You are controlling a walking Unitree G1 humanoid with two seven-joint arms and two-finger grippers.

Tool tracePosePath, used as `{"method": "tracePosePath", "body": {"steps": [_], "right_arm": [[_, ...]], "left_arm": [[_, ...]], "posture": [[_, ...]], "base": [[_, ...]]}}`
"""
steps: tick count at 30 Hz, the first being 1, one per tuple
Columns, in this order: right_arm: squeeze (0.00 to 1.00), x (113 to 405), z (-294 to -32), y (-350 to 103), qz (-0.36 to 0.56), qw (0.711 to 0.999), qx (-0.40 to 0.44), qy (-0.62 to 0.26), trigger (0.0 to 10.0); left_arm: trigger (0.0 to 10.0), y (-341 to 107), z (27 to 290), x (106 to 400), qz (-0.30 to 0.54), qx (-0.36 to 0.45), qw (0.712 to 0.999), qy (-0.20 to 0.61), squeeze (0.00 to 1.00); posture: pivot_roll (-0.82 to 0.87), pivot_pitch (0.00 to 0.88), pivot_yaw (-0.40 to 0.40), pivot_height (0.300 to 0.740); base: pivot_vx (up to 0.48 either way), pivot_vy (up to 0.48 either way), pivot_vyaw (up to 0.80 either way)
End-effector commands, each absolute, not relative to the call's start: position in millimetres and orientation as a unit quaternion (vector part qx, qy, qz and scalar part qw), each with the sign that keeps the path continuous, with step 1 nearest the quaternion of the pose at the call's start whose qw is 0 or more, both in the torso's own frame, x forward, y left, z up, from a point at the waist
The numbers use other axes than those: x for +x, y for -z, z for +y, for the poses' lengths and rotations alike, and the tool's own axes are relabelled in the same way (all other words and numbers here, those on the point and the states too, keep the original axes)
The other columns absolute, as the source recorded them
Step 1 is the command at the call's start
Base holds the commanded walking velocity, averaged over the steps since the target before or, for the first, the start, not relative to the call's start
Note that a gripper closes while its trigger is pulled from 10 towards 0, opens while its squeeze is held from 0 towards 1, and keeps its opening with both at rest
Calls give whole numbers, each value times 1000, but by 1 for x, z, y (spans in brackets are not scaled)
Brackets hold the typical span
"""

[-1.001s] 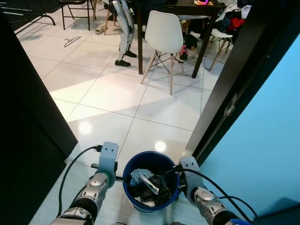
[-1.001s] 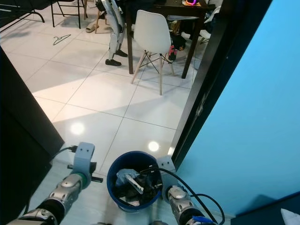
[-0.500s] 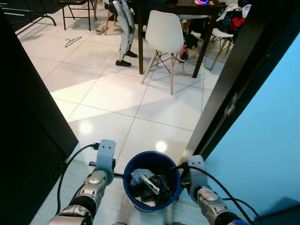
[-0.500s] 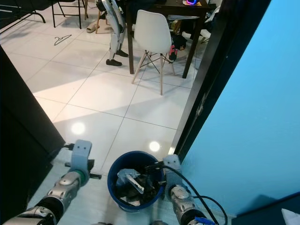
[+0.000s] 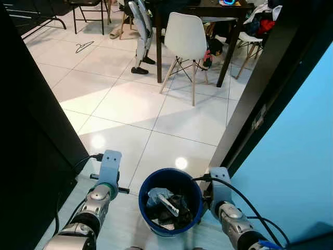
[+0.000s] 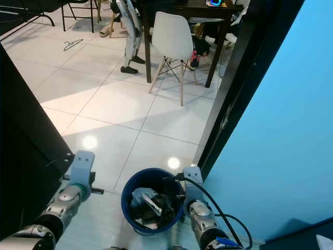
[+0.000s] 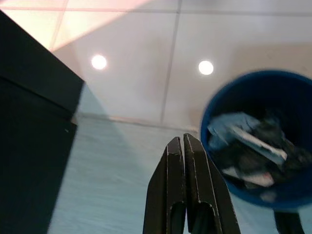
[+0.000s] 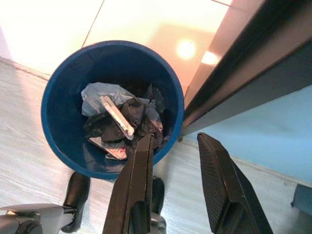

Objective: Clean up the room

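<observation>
the blue bin point(image 5: 170, 200) sits between my arms; my right jaws point(image 8: 178, 146), open, straddle its right rim, nearer than my closed left jaws point(image 7: 184, 146).

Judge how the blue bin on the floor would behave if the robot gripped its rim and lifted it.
The blue bin looks like thin plastic, so its rim may flex under a pinch. It holds only crumpled bags and wrappers, so it is probably light. Lifted by one side, it would likely tilt and could spill.
</observation>
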State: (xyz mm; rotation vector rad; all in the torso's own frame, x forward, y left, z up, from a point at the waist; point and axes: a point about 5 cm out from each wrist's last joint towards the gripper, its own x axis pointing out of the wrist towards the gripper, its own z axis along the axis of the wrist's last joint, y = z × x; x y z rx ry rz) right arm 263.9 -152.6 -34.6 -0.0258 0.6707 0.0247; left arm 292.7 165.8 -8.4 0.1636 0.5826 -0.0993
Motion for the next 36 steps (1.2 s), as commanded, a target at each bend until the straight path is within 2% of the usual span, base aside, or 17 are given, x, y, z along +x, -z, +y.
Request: {"method": "tracePosePath", "body": {"steps": [1,11,17,24,28,36], "right_arm": [[0,260,-152,37,332,943,-16,-15,10000],[0,255,-155,40,330,944,-26,-13,10000],[0,261,-148,35,308,951,-33,-9,10000],[0,266,-142,31,300,953,-41,-24,10000],[0,266,-143,32,305,951,-40,-25,10000],[0,268,-145,30,305,952,-36,-19,10000]], "left_arm": [[10000,18,163,283,306,69,949,46,0],[10000,22,152,279,307,65,948,56,0],[10000,12,168,287,273,63,960,27,0],[10000,8,174,288,251,46,967,12,0],[10000,12,171,285,260,20,965,4,0],[10000,13,162,285,269,39,962,25,0]], "posture": [[110,0,61,740],[110,0,65,740],[120,0,85,740],[124,0,84,740],[118,0,82,740],[116,0,85,740]], "base": [[0,0,0],[0,0,0],[0,0,0],[0,0,0],[0,0,0],[0,0,0]]}}
